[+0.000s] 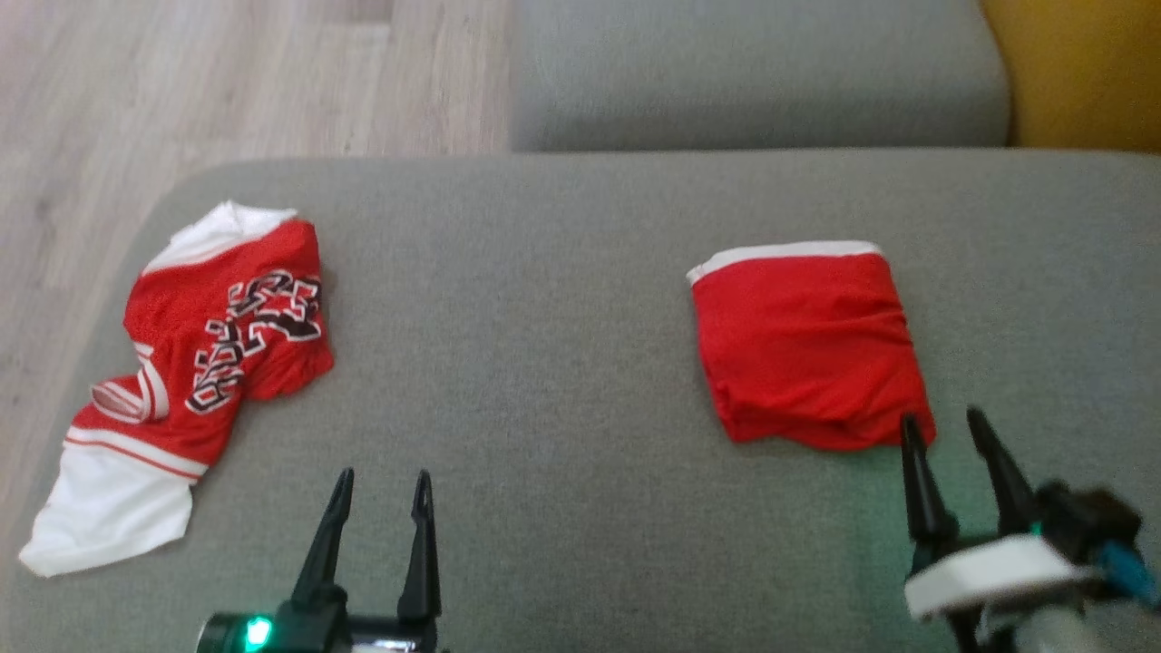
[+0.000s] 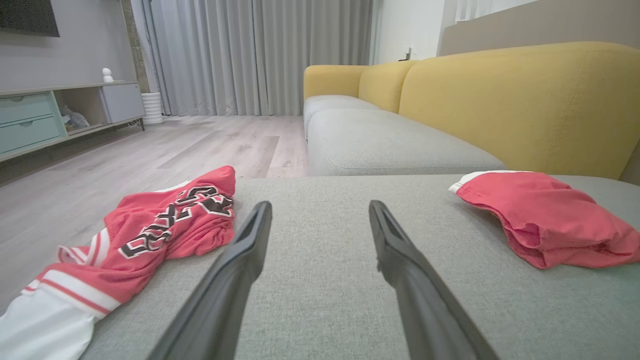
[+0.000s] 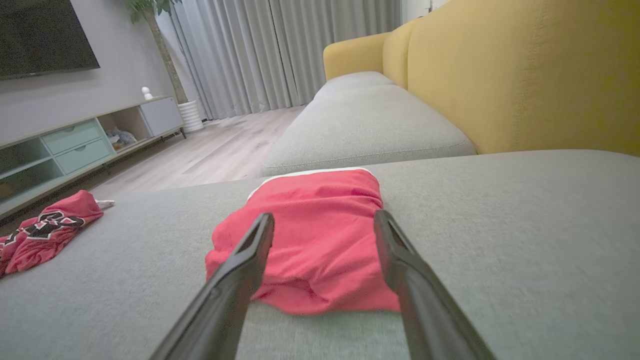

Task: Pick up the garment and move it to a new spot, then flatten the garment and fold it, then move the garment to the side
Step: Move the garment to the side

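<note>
A crumpled red and white garment point(image 1: 218, 345) with black lettering lies at the left end of the grey sofa cushion point(image 1: 562, 317). It also shows in the left wrist view point(image 2: 170, 225) and, far off, in the right wrist view point(image 3: 45, 230). A folded red garment point(image 1: 807, 345) with a white band rests at the right point(image 2: 545, 220). My left gripper point(image 1: 384, 476) stands open over bare cushion, right of the crumpled garment point(image 2: 320, 205). My right gripper point(image 1: 941, 417) is open, its tips at the near edge of the folded garment point(image 3: 310, 200), holding nothing point(image 3: 324, 216).
A second grey seat cushion point(image 1: 753, 73) lies beyond, with the yellow sofa back point(image 1: 1079, 73) at the far right. Wooden floor point(image 1: 227, 82) drops off past the cushion's left and far-left edges. A low cabinet point(image 2: 55, 115) stands across the room.
</note>
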You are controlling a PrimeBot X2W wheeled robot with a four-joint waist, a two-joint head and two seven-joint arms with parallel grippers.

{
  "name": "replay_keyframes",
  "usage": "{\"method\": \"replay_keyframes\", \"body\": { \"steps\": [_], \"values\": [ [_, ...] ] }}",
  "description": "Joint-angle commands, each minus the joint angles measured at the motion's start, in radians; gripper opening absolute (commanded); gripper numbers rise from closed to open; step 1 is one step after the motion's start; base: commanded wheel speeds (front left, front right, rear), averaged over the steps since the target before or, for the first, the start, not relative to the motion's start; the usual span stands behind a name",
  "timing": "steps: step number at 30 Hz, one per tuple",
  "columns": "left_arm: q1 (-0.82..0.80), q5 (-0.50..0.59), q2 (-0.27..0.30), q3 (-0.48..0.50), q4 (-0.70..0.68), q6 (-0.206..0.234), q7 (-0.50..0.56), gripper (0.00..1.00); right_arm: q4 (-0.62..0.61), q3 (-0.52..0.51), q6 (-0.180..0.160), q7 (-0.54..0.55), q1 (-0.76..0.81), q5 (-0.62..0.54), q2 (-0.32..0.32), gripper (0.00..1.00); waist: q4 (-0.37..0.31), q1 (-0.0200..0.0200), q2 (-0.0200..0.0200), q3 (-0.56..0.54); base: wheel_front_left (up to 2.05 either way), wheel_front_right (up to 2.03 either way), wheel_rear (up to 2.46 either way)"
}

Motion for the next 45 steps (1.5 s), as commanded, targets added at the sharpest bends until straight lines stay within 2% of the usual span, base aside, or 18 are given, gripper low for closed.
{"method": "replay_keyframes", "body": {
  "steps": [1,3,8,13,14,15,16,22,25,32,38,41,42,43,44,45],
  "values": [
    [-0.073,0.007,-0.008,0.032,-0.046,-0.002,-0.005,1.0,-0.002,0.024,-0.001,-0.011,-0.088,0.015,-0.041,1.0,0.007,-0.0002,0.0,0.053,0.0,0.0,0.0],
    [-0.1,0.008,-0.008,0.028,-0.06,-0.002,-0.005,1.0,0.06,0.034,-0.001,0.005,-0.169,0.045,-0.07,1.0,0.012,-0.0002,0.0,0.098,0.0,0.0,0.0],
    [-0.164,-0.008,-0.008,-0.001,-0.078,0.005,-0.005,1.0,0.214,0.03,-0.001,0.136,-0.346,0.13,-0.149,1.0,0.044,-0.0002,0.0,0.178,0.0,0.0,0.0],
    [-0.21,-0.03,-0.008,-0.047,-0.069,0.015,-0.005,1.0,0.332,0.056,-0.001,0.249,-0.428,0.205,-0.215,1.0,0.091,-0.0002,0.0,0.22,0.0,0.0,0.0],
    [-0.216,-0.034,-0.008,-0.053,-0.065,0.017,-0.005,1.0,0.346,0.064,-0.001,0.263,-0.432,0.228,-0.223,0.89,0.102,-0.0002,0.0,0.223,0.0,0.0,0.0],
    [-0.221,-0.036,-0.008,-0.058,-0.062,0.021,-0.005,1.0,0.352,0.073,-0.001,0.27,-0.432,0.251,-0.231,0.33,0.112,-0.0002,0.0,0.225,0.0,0.0,0.0],
    [-0.226,-0.04,-0.008,-0.061,-0.064,0.026,-0.005,1.0,0.354,0.078,-0.001,0.268,-0.431,0.268,-0.242,0.0,0.122,-0.0002,0.0,0.229,0.0,0.0,0.0],
    [-0.234,-0.049,-0.008,-0.065,-0.068,0.039,-0.005,1.0,0.361,0.09,-0.001,0.227,-0.418,0.307,-0.29,0.0,0.143,-0.0002,0.0,0.234,0.0,0.0,0.0],
    [-0.235,-0.05,-0.008,-0.064,-0.074,0.043,-0.005,1.0,0.366,0.09,-0.001,0.216,-0.406,0.306,-0.338,0.0,0.142,-0.0002,0.0,0.243,0.0,0.0,0.0],
    [-0.252,-0.033,-0.008,-0.056,-0.099,0.04,-0.005,1.0,0.393,0.02,-0.001,0.221,-0.399,0.263,-0.52,0.0,0.101,-0.0002,0.0,0.314,0.0,0.0,0.0],
    [-0.293,-0.009,-0.008,-0.052,-0.116,0.025,-0.005,1.0,0.427,-0.091,-0.001,0.216,-0.416,0.2,-0.688,0.0,0.055,-0.0002,0.0,0.393,0.0,0.0,0.0],
    [-0.317,0.002,-0.008,-0.052,-0.122,0.018,-0.005,1.0,0.435,-0.149,-0.001,0.2,-0.441,0.153,-0.746,0.0,0.035,-0.0002,0.0,0.424,0.0,0.0,0.0],
    [-0.325,0.004,-0.008,-0.052,-0.122,0.016,-0.005,1.0,0.436,-0.167,-0.001,0.195,-0.453,0.136,-0.755,0.12,0.029,-0.0002,0.0,0.43,0.0,0.0,0.0],
    [-0.332,0.006,-0.008,-0.053,-0.121,0.013,-0.005,1.0,0.437,-0.182,-0.001,0.192,-0.464,0.116,-0.76,0.8,0.024,-0.0002,0.0,0.433,0.0,0.0,0.0],
    [-0.337,0.008,-0.009,-0.055,-0.119,0.011,-0.005,1.0,0.436,-0.195,-0.001,0.185,-0.476,0.091,-0.762,1.0,0.02,-0.0002,0.0,0.434,0.0,0.0,0.0],
    [-0.342,0.008,-0.009,-0.056,-0.116,0.009,-0.005,1.0,0.434,-0.209,-0.001,0.172,-0.488,0.064,-0.759,1.0,0.017,-0.0002,0.0,0.432,0.0,0.0,0.0]
  ]
}}
